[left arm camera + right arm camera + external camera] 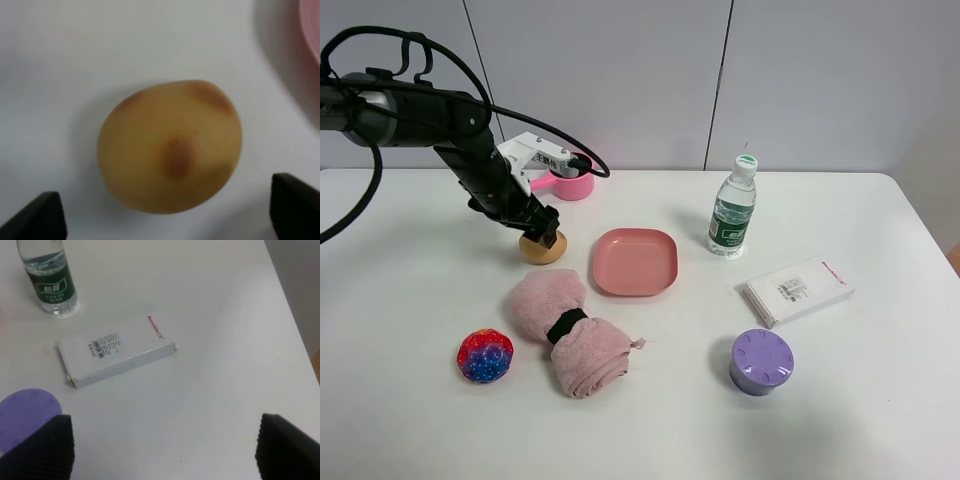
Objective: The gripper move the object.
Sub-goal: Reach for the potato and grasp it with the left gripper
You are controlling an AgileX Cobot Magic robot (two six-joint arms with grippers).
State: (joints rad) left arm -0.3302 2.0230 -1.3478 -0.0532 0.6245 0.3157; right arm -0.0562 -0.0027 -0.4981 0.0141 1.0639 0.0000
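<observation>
The tan bun-like ball (542, 248) sits on the white table left of the pink plate (636, 262). My left gripper (542, 228) hangs directly over it, open. In the left wrist view the ball (170, 147) with its brownish spot fills the middle, and the two black fingertips (35, 217) stand wide apart on either side, not touching it. My right gripper (165, 450) is open and empty above the table near the white box (117, 350); it is outside the exterior view.
A pink rolled towel (570, 335) and a red-blue glittery ball (485, 356) lie in front of the bun. A pink cup (572, 185), water bottle (733, 208), white box (798, 291) and purple lidded jar (761, 361) stand around.
</observation>
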